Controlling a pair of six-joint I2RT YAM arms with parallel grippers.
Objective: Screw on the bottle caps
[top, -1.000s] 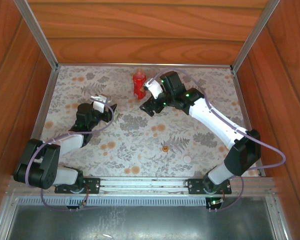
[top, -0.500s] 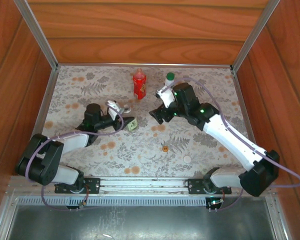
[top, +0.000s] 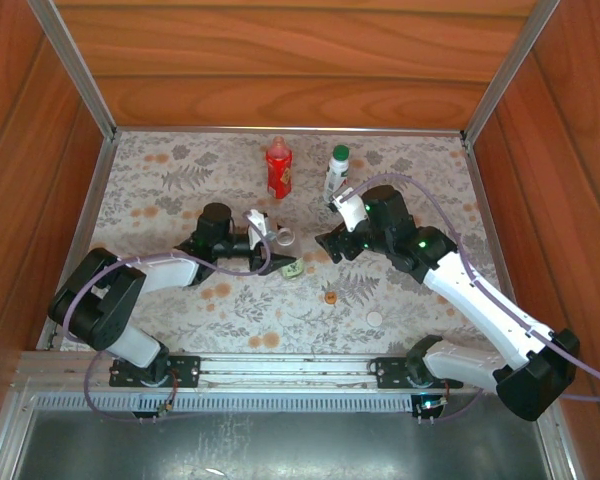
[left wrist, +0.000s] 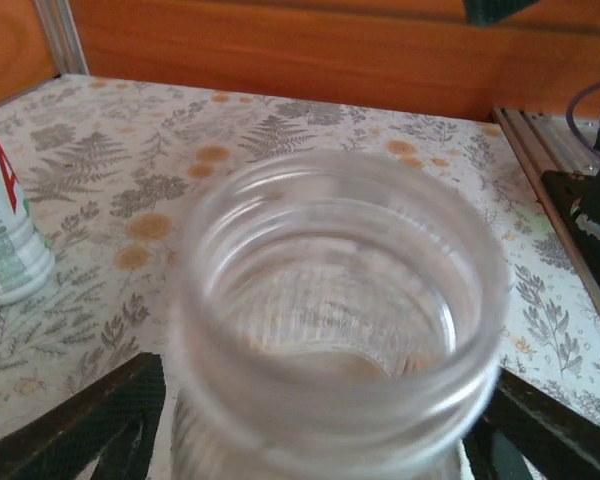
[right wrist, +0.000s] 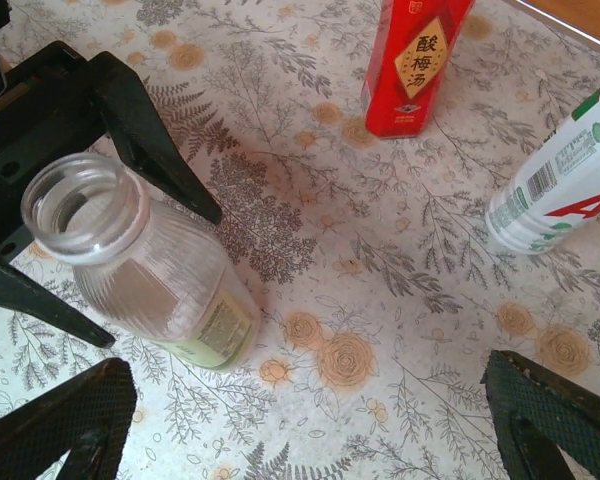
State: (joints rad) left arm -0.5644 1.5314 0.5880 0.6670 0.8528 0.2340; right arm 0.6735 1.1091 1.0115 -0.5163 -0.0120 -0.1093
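Observation:
The clear bottle with a pale green label stands uncapped mid-table. My left gripper is open, its black fingers on either side of the bottle's neck with small gaps. In the left wrist view the bottle's open mouth sits between the fingers. My right gripper hangs open over bare mat just right of the clear bottle. The red bottle and the white bottle, with a green cap on top, stand behind. An orange cap and a white cap lie loose nearer me.
Wooden walls with metal rails box in the flowered mat. The red bottle and white bottle stand close beyond my right gripper. The white bottle is at the left edge of the left wrist view.
My left arm carried the clear bottle to the right, stood it upright and opened its jaws. My right arm drew back from the white bottle toward the near right.

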